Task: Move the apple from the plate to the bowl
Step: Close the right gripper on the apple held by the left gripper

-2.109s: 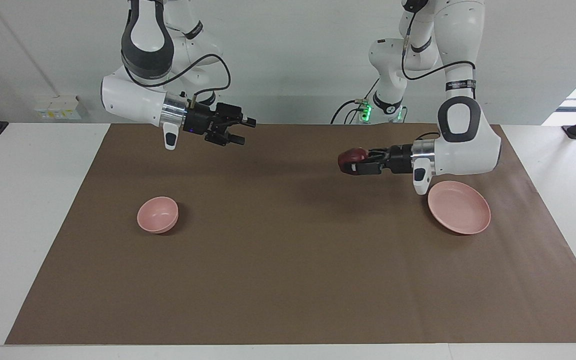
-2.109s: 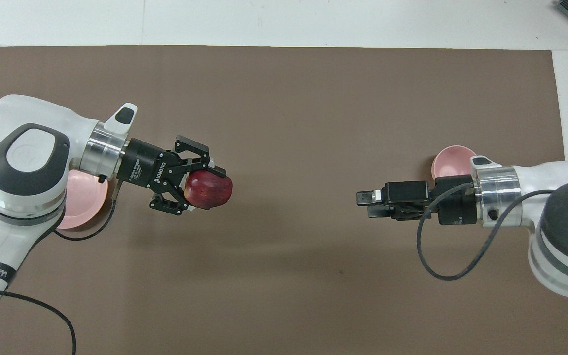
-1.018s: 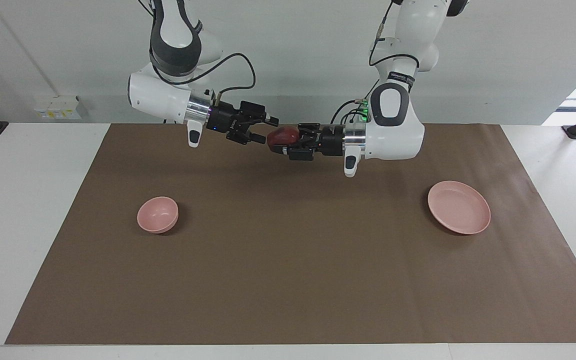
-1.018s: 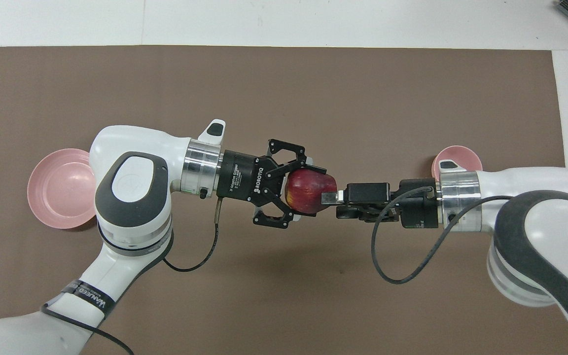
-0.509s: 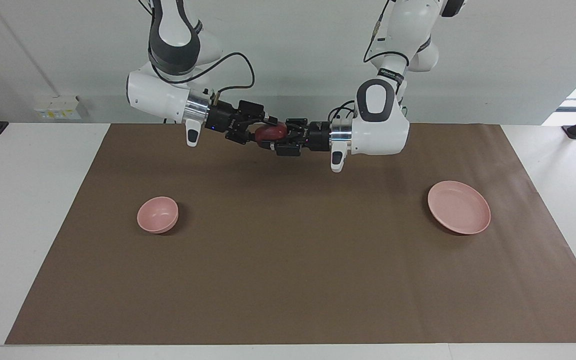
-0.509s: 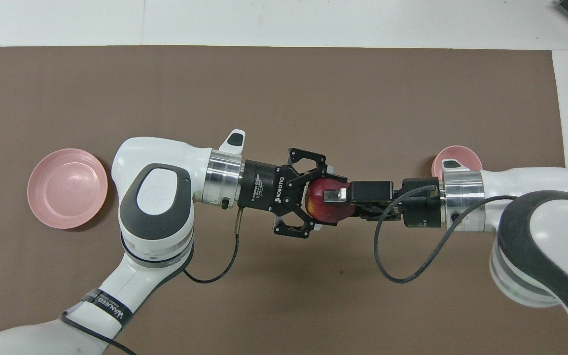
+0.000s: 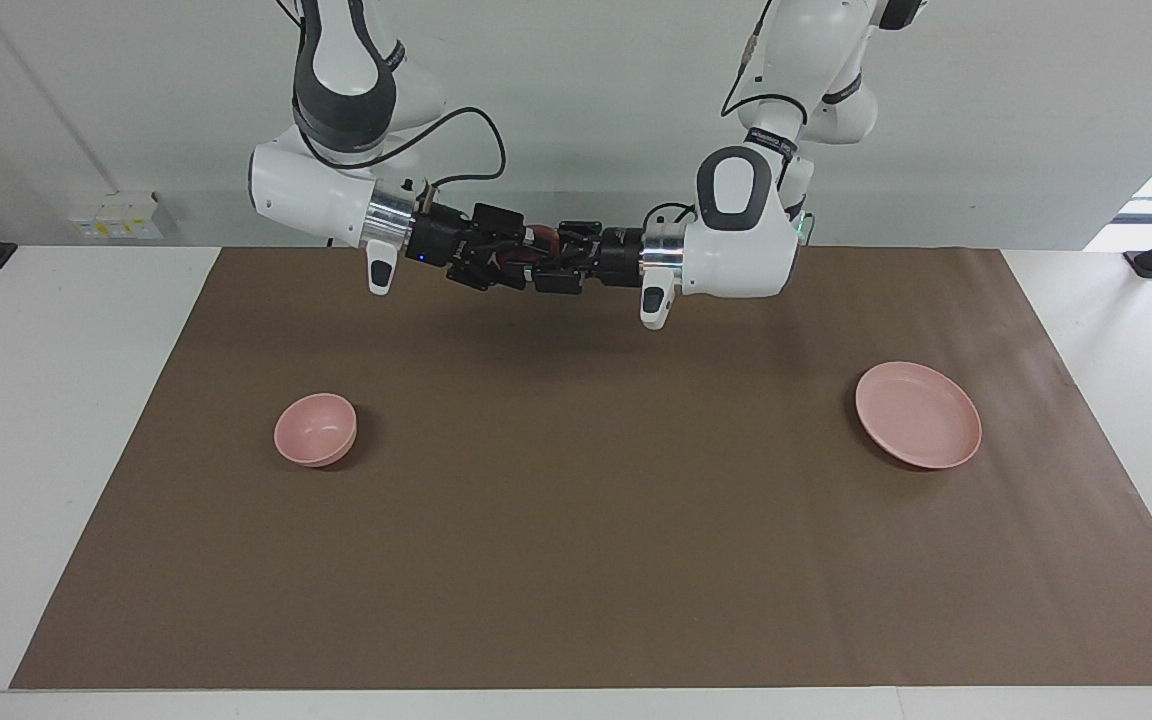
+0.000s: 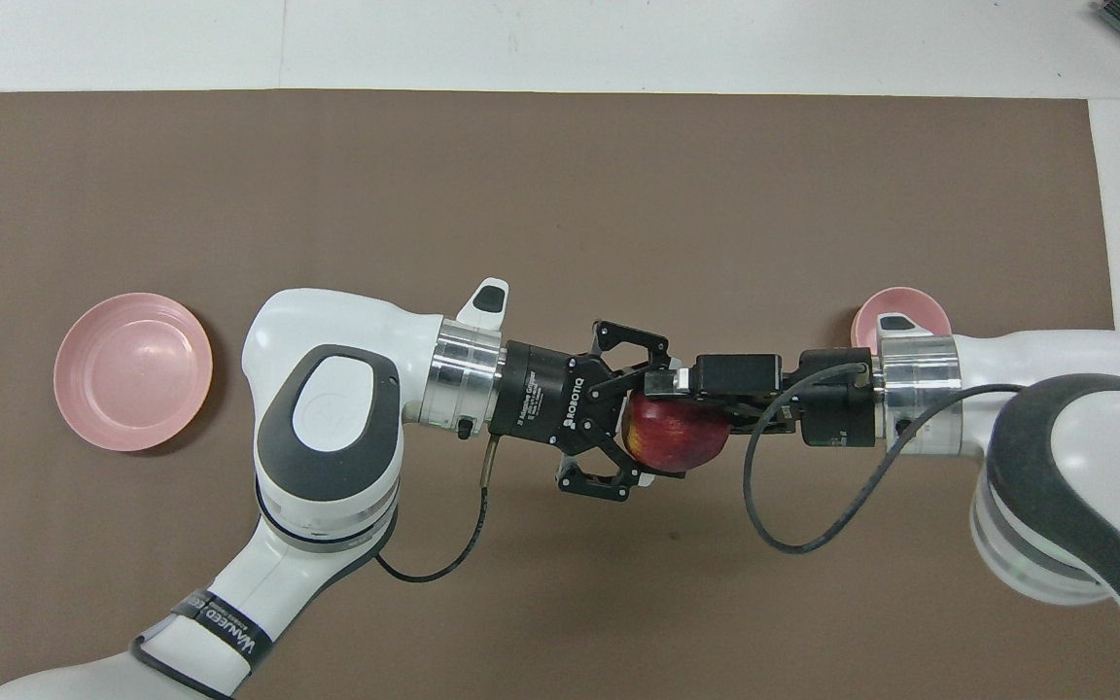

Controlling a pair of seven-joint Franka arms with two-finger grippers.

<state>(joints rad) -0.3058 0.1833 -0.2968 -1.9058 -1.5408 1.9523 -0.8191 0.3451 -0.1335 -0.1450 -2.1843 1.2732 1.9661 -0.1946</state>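
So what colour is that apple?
Dark red apple with a yellowish patch, clearest in the overhead view.

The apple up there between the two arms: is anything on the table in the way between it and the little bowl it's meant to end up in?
Nothing visible. The apple hangs in the left pincer, with the open right pincer around it. From under it to the bowl, toward the right arm's end, only bare brown mat shows. The plate lies at the left arm's end.

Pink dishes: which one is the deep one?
The bowl toward the right arm's end; small and deep. The plate toward the left arm's end is wide and flat.
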